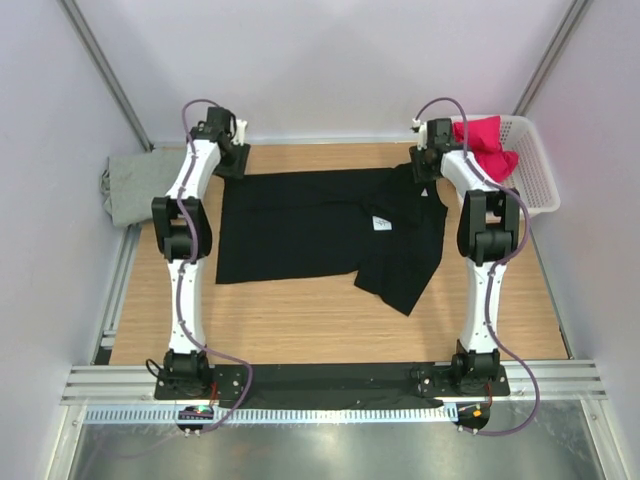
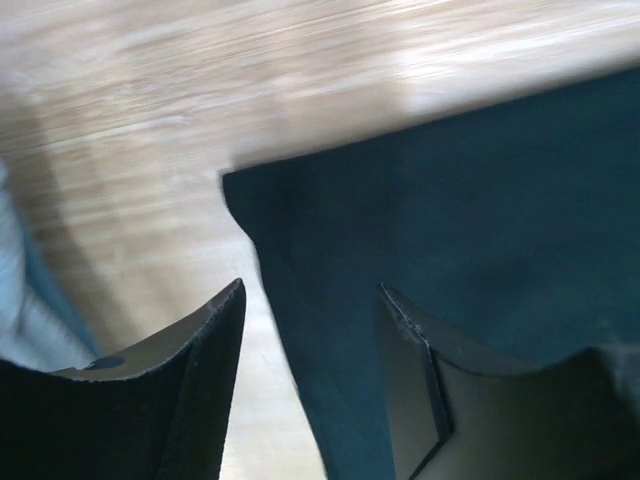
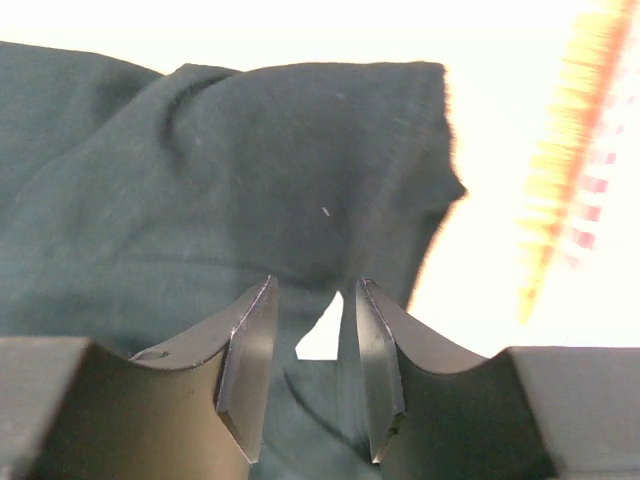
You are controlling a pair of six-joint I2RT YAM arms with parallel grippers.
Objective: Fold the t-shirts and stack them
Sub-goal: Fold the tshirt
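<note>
A light wooden worktop (image 1: 300, 320) with lengthwise grain fills the middle of the cell, and in the left wrist view its blurred surface (image 2: 300, 80) shows a pale sheen. Plain walls with a faint lilac cast close it in at the back (image 1: 330, 70), left (image 1: 40, 200) and right (image 1: 600, 150). Slim grey metal posts (image 1: 105, 70) (image 1: 548, 55) run up the two far corners. Along the near edge lie an aluminium rail (image 1: 100, 385), a black plate (image 1: 330, 385), a white slotted cable duct (image 1: 330, 413) and a brushed metal sheet (image 1: 330, 455). The light is soft and even, casting only faint shadows.
</note>
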